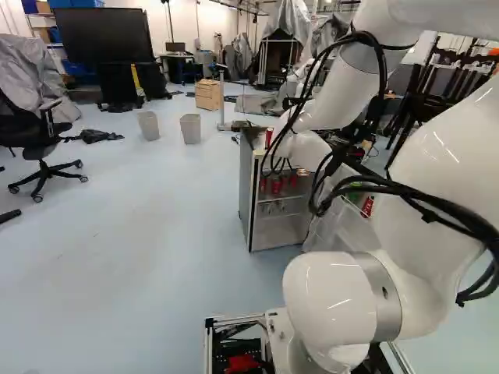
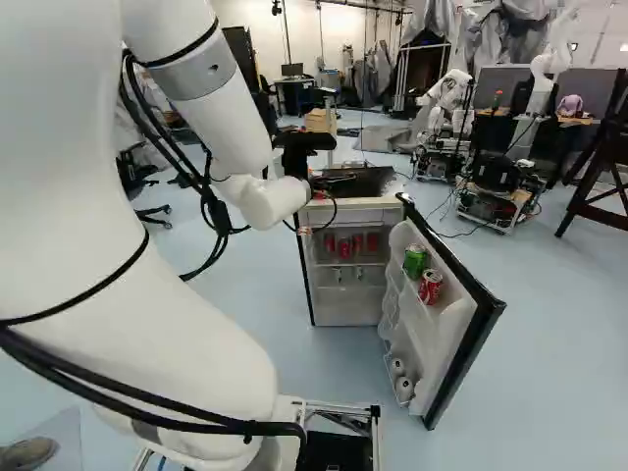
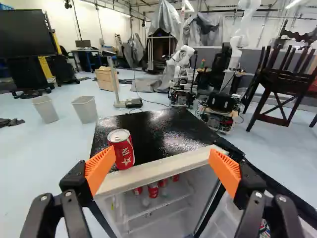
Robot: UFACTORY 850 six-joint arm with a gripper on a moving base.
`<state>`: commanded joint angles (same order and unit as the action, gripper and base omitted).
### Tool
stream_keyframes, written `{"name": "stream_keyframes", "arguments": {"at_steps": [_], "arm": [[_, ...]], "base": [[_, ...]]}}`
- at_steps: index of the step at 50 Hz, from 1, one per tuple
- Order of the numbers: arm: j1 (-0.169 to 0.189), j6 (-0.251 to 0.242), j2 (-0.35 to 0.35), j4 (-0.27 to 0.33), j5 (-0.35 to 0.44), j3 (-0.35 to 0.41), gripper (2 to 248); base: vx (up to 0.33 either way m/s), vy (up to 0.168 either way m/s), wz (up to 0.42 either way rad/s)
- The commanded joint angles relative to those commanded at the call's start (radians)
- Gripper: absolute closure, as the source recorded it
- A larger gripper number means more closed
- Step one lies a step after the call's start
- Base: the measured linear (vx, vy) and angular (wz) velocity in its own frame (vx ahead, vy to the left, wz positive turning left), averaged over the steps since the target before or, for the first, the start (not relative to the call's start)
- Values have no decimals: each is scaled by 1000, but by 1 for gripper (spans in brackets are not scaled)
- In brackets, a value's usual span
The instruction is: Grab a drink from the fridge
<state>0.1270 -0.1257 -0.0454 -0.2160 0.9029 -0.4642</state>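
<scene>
Red can (image 3: 121, 148) upright on top of fridge (image 3: 148, 126), nr front edge; more cans (image 3: 153, 190) inside. Prob. stiffish but dentable, slick if cold, weighty if full — take mid-body, gently. Gripper (image 3: 162, 166) spread wide — nothing held.

The fridge's black top (image 3: 158, 131) is topped by one upright red can (image 3: 123, 149), set beside its pale front edge. Inside, red cans (image 2: 344, 247) are held side by side on a shelf (image 2: 334, 263). In the open door (image 2: 432, 343), a green can (image 2: 415, 261) and a red-and-white can (image 2: 430, 287) are carried next to each other above two pale items (image 2: 404, 389), too small to be identified. The fridge is supported by the pale floor (image 2: 549, 353).
</scene>
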Motion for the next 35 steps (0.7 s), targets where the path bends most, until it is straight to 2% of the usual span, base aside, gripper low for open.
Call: {"name": "stream_keyframes", "arguments": {"at_steps": [35], "arm": [[120, 0, 20, -3, -8, -20, 3]], "base": [[0, 0, 0]]}}
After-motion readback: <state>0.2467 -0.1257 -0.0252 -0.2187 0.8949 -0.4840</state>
